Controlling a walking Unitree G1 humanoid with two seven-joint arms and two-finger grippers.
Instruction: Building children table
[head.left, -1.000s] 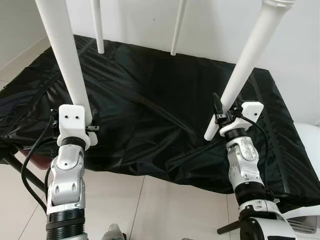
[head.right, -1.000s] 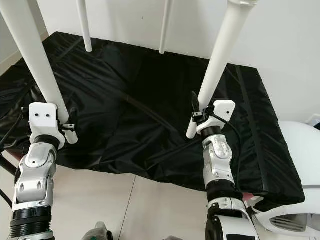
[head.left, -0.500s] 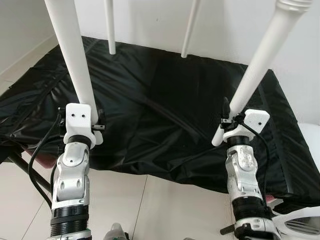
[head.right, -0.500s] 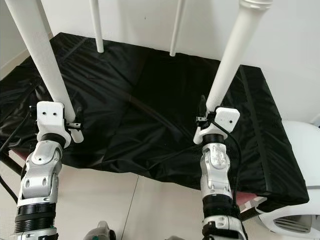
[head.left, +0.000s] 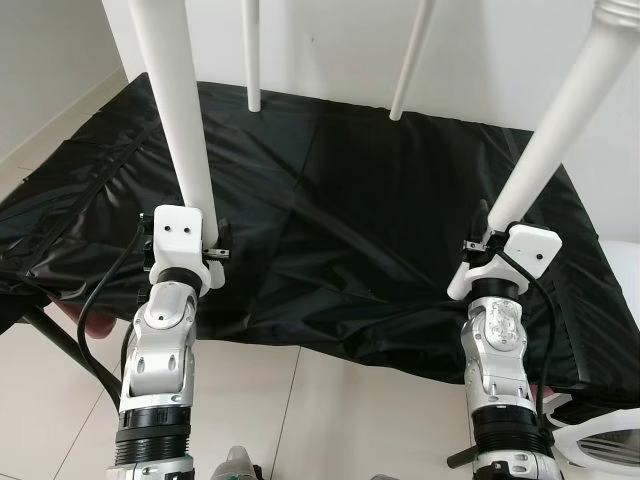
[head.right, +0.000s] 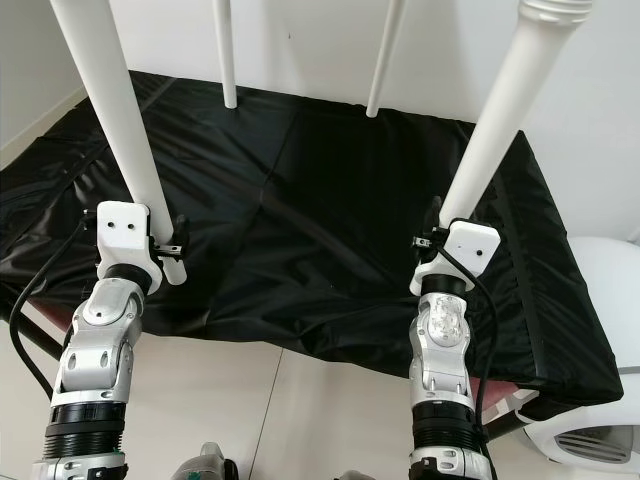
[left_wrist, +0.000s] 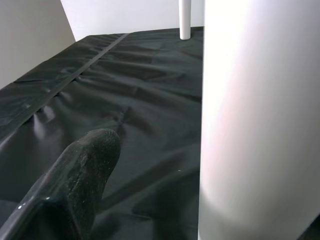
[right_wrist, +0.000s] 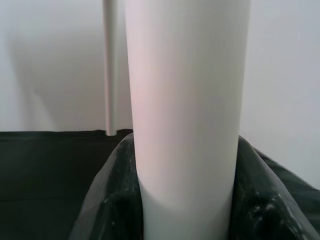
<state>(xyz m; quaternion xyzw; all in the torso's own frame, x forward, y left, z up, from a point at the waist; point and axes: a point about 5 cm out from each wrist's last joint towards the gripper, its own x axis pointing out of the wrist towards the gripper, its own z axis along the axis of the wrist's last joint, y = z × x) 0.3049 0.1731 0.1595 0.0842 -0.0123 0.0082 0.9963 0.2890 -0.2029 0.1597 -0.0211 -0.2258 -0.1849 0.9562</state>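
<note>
Children's table held up by two near legs, mid-lift or reposition.

The near-left leg (head.left: 180, 120) is pinched in the left claw (head.left: 205, 250); the near-right leg (head.left: 545, 150) is clamped in the right claw (head.left: 478, 250). Two far legs (head.left: 253, 50) are seen beyond, feet close over the black cover (head.left: 340, 200), contact unclear. Next move is judged to need both claws moved level together. A white wall (head.left: 480, 40) and tiled floor (head.left: 300, 400) are noted.

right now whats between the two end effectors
Only bare black cover lies between the left end effector and right end effector, seen in both eye views.
</note>
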